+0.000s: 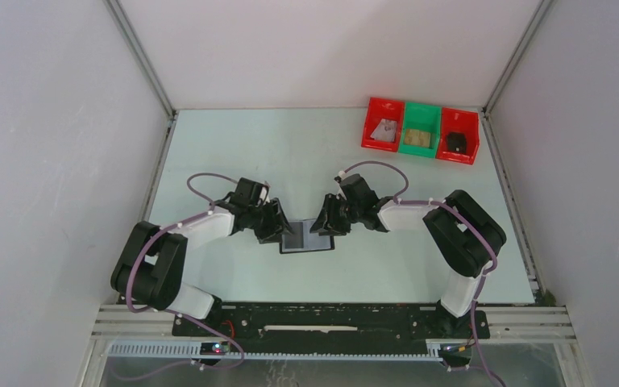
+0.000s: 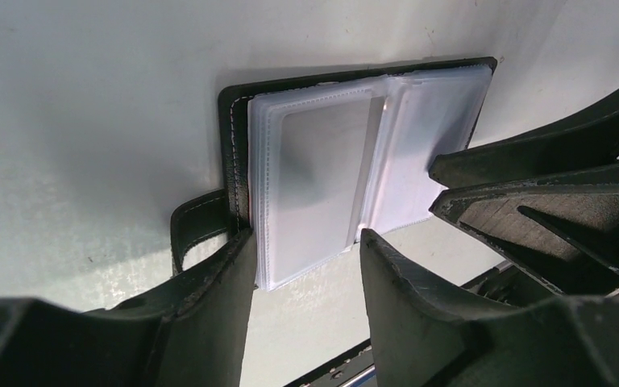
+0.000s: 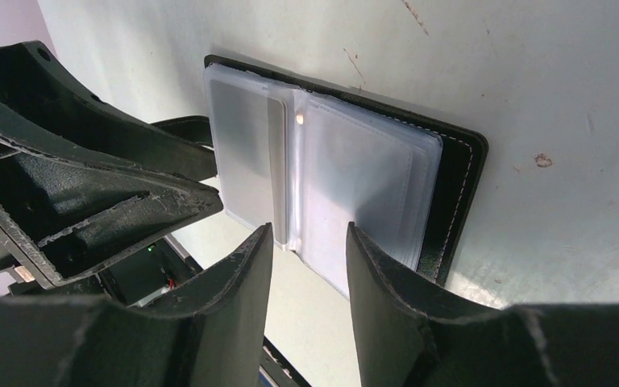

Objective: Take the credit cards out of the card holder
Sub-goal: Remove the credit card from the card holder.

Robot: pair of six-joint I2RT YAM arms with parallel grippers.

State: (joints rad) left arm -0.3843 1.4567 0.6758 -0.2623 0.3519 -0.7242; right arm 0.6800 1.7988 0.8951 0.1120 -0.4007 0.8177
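Note:
The black card holder [image 1: 306, 239] lies open and flat on the table, its clear plastic sleeves facing up. A silvery-grey card [image 2: 322, 149] shows through the left sleeve, and also in the right wrist view [image 3: 242, 149]. My left gripper [image 1: 278, 226] is open at the holder's left side. In its wrist view [image 2: 306, 238] the jaws straddle the left sleeve page [image 2: 314, 201], one finger by the closing tab [image 2: 197, 222]. My right gripper [image 1: 323, 224] is open at the right side, its jaws [image 3: 309, 230] over the sleeves' fold [image 3: 294, 177].
At the back right stand three joined bins: a red bin [image 1: 382, 122] with a silvery-grey card, a green bin [image 1: 420, 128] with a tan card, and a red bin [image 1: 459, 134] with a small black thing. White walls enclose the table.

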